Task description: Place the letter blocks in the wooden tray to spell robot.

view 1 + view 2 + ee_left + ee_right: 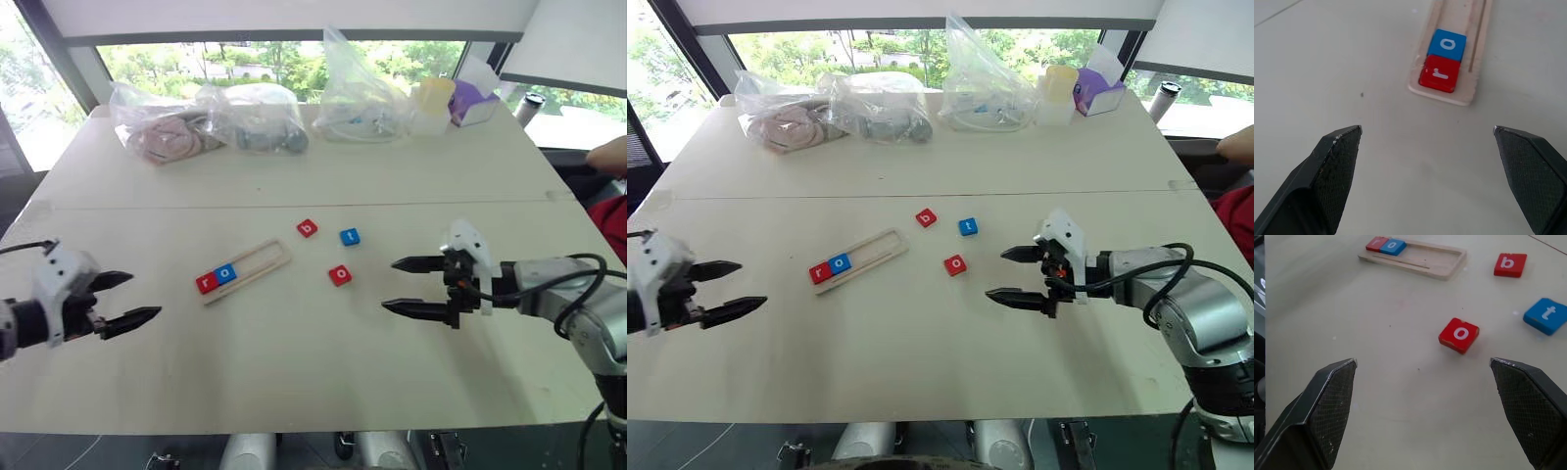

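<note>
The left gripper (131,299) hangs over the table (294,372) with its 2 black fingers spread wide and nothing between them. It points at the near end of the wooden tray (263,260), which lies a little way off from it.

The right gripper (404,286) also has its fingers wide apart and holds nothing. It points across the table at the red o block (340,275), which lies near its fingertips but not touching them.

The tray lies slanted in the middle of the table. 2 blocks sit side by side at its near end: the red r block (206,284) and the blue o block (225,274). The rest of the tray is bare.

3 blocks lie loose on the table beside the tray. The red b block (308,228) and the blue t block (350,237) lie just past the red o block.

At the far edge sit 3 clear plastic bags (255,117).
</note>
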